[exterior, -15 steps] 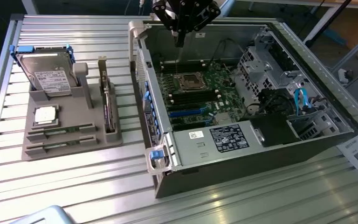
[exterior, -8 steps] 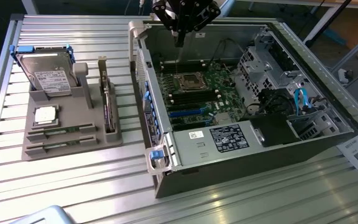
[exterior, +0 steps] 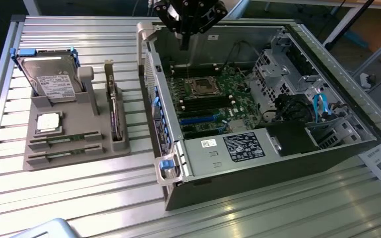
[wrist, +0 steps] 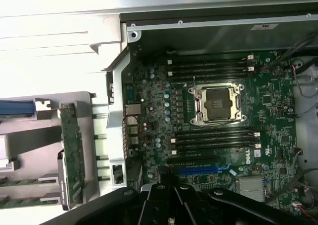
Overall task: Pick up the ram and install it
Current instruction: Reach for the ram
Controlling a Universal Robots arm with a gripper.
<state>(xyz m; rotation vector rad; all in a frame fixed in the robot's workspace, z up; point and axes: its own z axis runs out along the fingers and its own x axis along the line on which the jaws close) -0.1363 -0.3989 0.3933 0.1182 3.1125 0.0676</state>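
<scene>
In the exterior view my gripper [exterior: 185, 44] hangs over the open computer case [exterior: 257, 183], above the far part of the motherboard [exterior: 210, 99]. The jaws are pressed together and I see nothing pinched between them.

The ram [exterior: 65, 139] is not near the jaws. It sits in a slot of the grey fixture [exterior: 78, 119] outside the case. From the jaws it is well apart, toward the exterior view's left and closer to that camera. A 2nd ram stick [exterior: 63, 154] lies just beside it in the next slot, parallel to it. Between the jaws and these 2 sticks stand the case wall and the upright expansion card [exterior: 114, 111]. The long axis of each stick runs nearly across the exterior view, about the same way as the memory slots [exterior: 204, 103].

In the wrist view the gripper [wrist: 174, 205] shows its dark fingers meeting on the middle line, so closed. Ahead of the jaws is the motherboard with the processor socket [wrist: 217, 102] and the memory slots [wrist: 213, 135]. The ram [wrist: 15, 182] and the 2nd ram stick [wrist: 15, 202] lie far to the side of the jaws, past the expansion card [wrist: 72, 150]. Their long axis is parallel to the slots.

I judge that the pick is not yet begun. There is only 1 arm, and the ram lies sideways from its jaws, outside the case.
</scene>
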